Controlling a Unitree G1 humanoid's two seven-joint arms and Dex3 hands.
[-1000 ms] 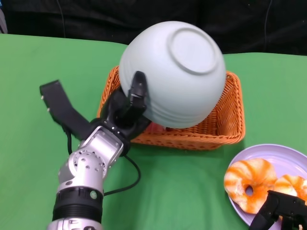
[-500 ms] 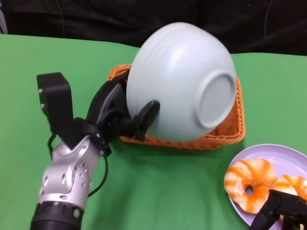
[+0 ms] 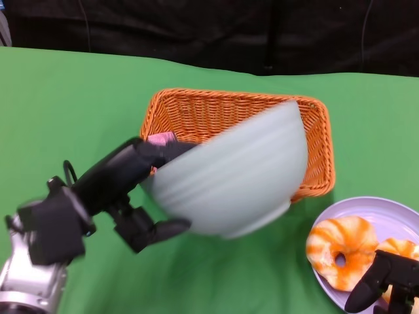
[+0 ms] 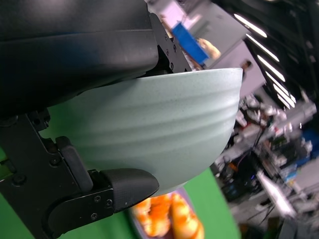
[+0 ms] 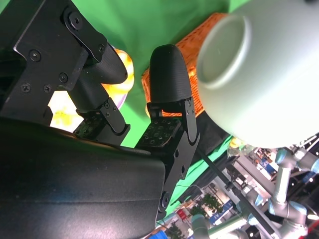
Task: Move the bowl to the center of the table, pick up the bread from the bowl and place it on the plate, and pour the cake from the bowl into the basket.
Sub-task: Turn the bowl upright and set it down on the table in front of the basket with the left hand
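Left hand [image 3: 134,190] at lower left of the head view, clamped on the rim of the bowl [image 3: 229,180], fingers over the lip and thumb under its side; bowl held aloft mid-frame, tilted, overlapping the front of the basket [image 3: 216,112], with a bit of pink cake [image 3: 161,139] showing at the basket's left edge. At lower right, bread [image 3: 339,251] lying on the plate [image 3: 393,212], right hand [image 3: 386,281] low at the frame corner beside it, holding nothing, fingers apart in the wrist view.

Silver forearm [image 3: 26,288], black hand [image 3: 111,190], visible screws.
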